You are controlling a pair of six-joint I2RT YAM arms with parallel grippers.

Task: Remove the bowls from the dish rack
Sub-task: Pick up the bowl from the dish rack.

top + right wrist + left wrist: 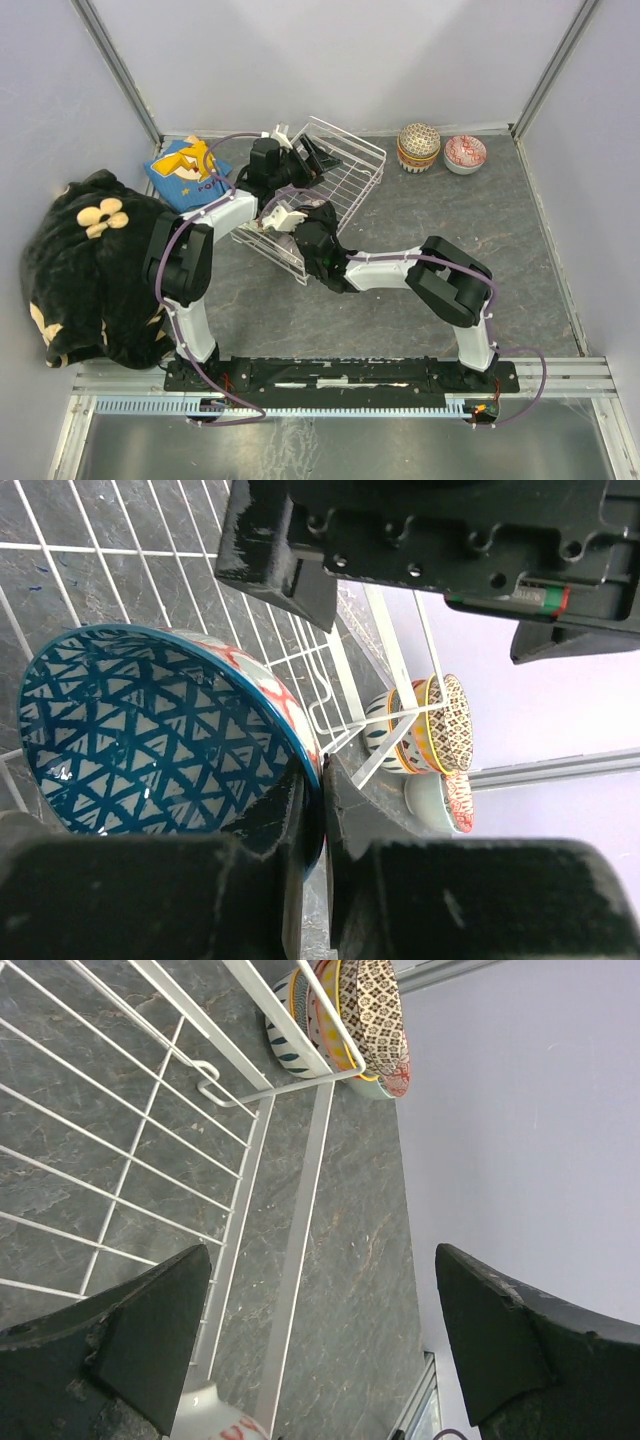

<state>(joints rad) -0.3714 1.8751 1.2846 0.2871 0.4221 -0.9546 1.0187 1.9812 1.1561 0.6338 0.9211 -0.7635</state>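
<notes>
Near left, a black plush blanket (95,265) with cream flowers sits heaped at the table (480,260) edge, no label showing. Moving in: the right hand (322,780) is clenched on the rim of a bowl (150,730), one finger inside and one outside. That bowl is blue inside with a white triangle pattern, and red and white on the outside. It sits at about the middle of the dish rack (350,170), with rack wires behind it. I can't tell whether it rests on them or is lifted.

The white wire rack lies mid-table, angled toward the far right. Over its far-left end hangs the left hand (320,1330), fingers (130,1330) spread wide and grasping nothing, with wire grid and grey table below.

Far left, a blue flat item (185,170) with a yellow figure carries yellow lettering that looks like "PO"; the rest is hidden.

Far right, well apart from the rack, is a stack of patterned bowls (418,147) with the top one upside down. A red-patterned bowl (465,153) sits just beside it, upright.
</notes>
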